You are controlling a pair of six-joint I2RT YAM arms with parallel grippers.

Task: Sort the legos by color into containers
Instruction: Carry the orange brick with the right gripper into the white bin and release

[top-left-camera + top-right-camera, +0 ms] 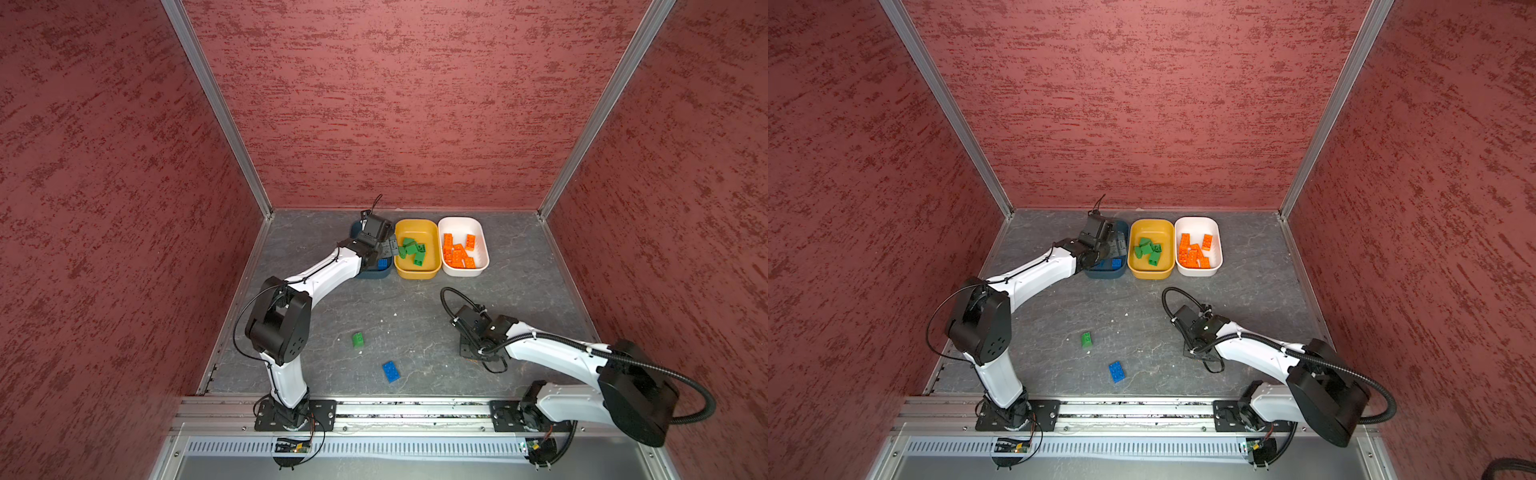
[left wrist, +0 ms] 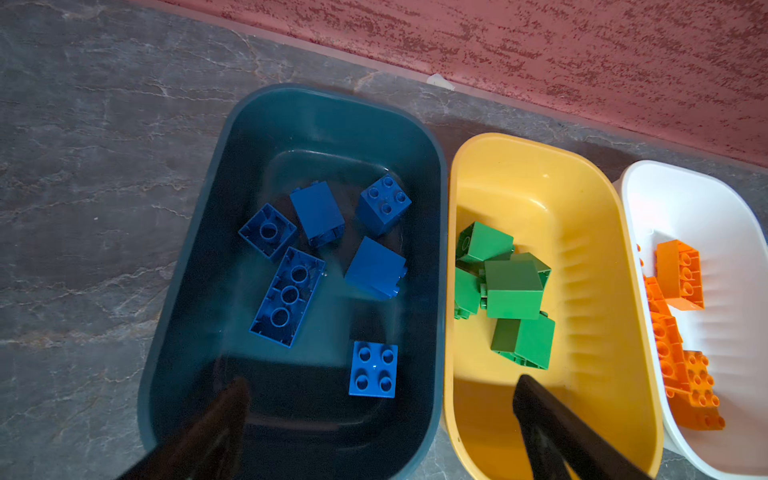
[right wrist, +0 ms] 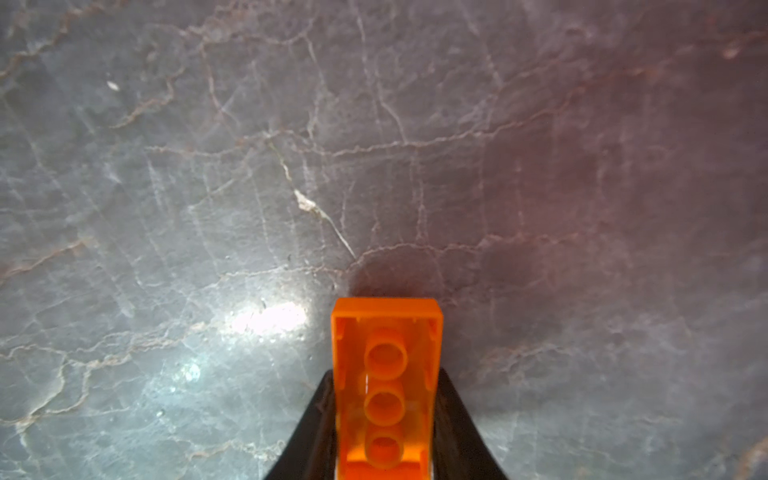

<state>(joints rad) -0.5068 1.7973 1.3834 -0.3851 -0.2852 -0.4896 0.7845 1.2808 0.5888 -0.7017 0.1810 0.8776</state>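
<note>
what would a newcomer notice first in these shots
The row of three tubs at the back of the table: the teal tub holds blue bricks, the yellow tub green ones, the white tub orange ones. Nearer the front, the right gripper is clamped on an orange brick, while a green brick and a blue brick lie loose on the table.

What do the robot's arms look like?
The left arm and right arm have white shells and black joints. A thin black cable loops by the left; a thick ribbed black hose curves behind the right. Left tool and right tool have black pointed fingers.
</note>
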